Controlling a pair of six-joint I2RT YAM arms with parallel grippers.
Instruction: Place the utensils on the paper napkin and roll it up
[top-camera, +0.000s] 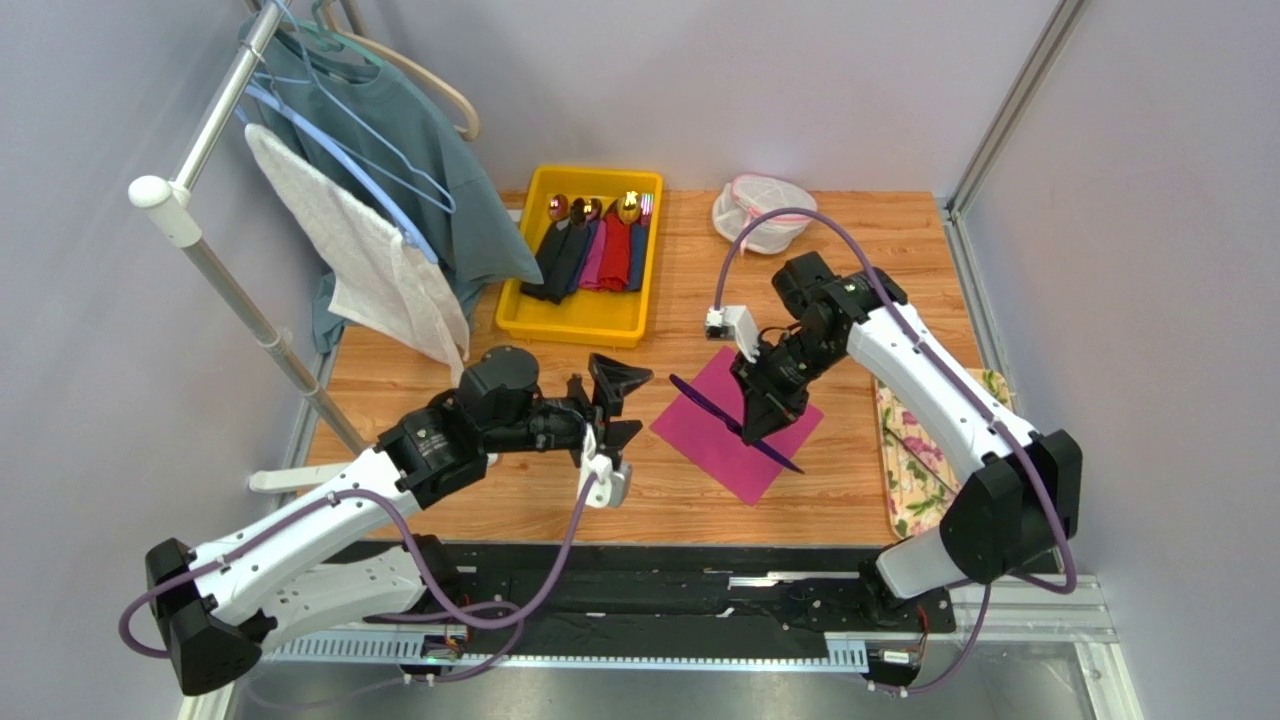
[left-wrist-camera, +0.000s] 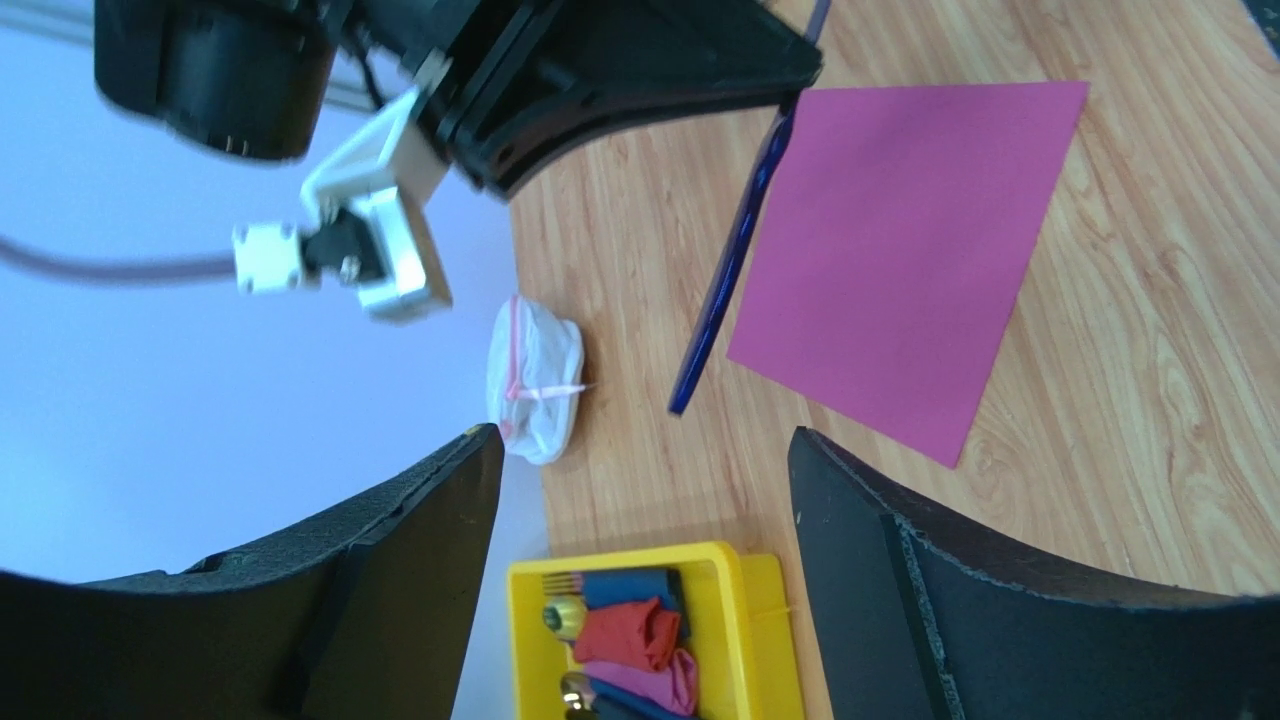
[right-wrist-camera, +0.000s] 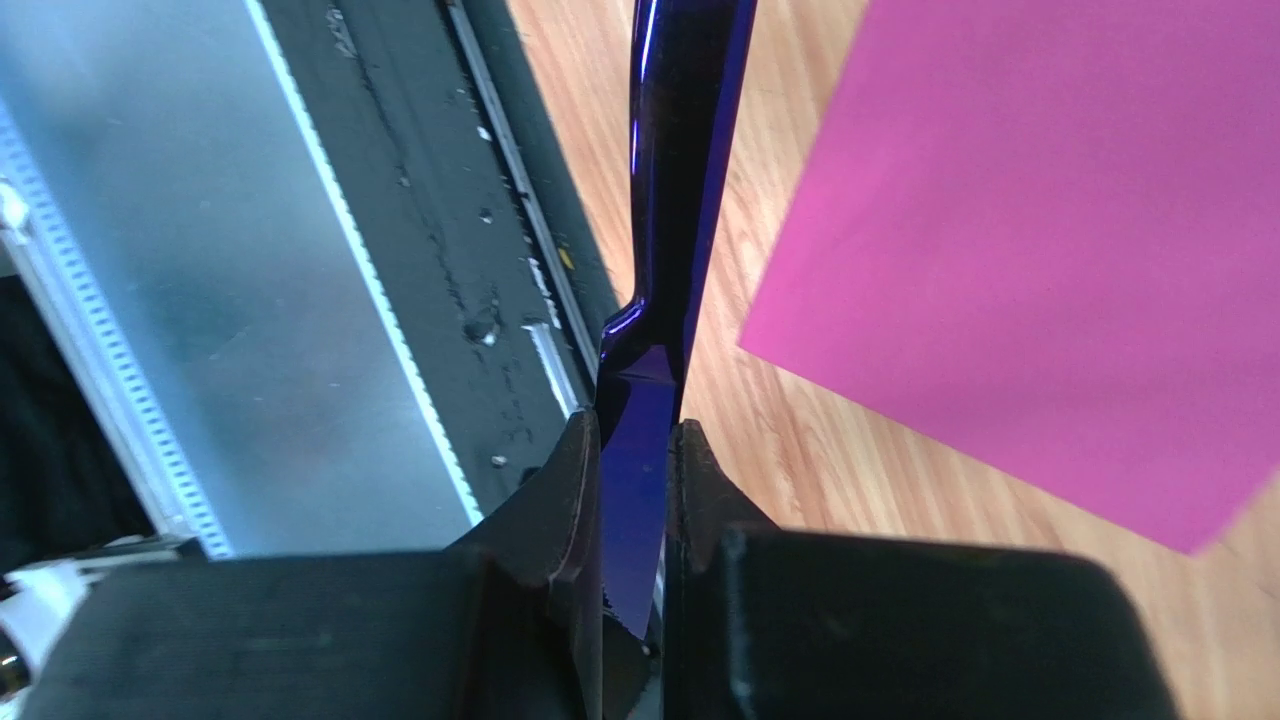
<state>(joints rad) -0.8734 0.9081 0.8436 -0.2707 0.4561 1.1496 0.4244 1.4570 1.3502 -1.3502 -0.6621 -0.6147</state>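
Note:
The magenta paper napkin lies flat on the wooden table, its corners pointing like a diamond in the top view. My right gripper is shut on one slim dark blue utensil. It holds the utensil near its middle, slanted over the napkin's left side. Other dark utensils show in the yellow tray. My left gripper hovers left of the napkin, jaws wide apart with nothing between them.
A yellow tray of sleeved cutlery sits at the back centre. A white mesh pouch lies behind the right arm. A floral cloth is at the right edge. A clothes rack with garments stands at the left.

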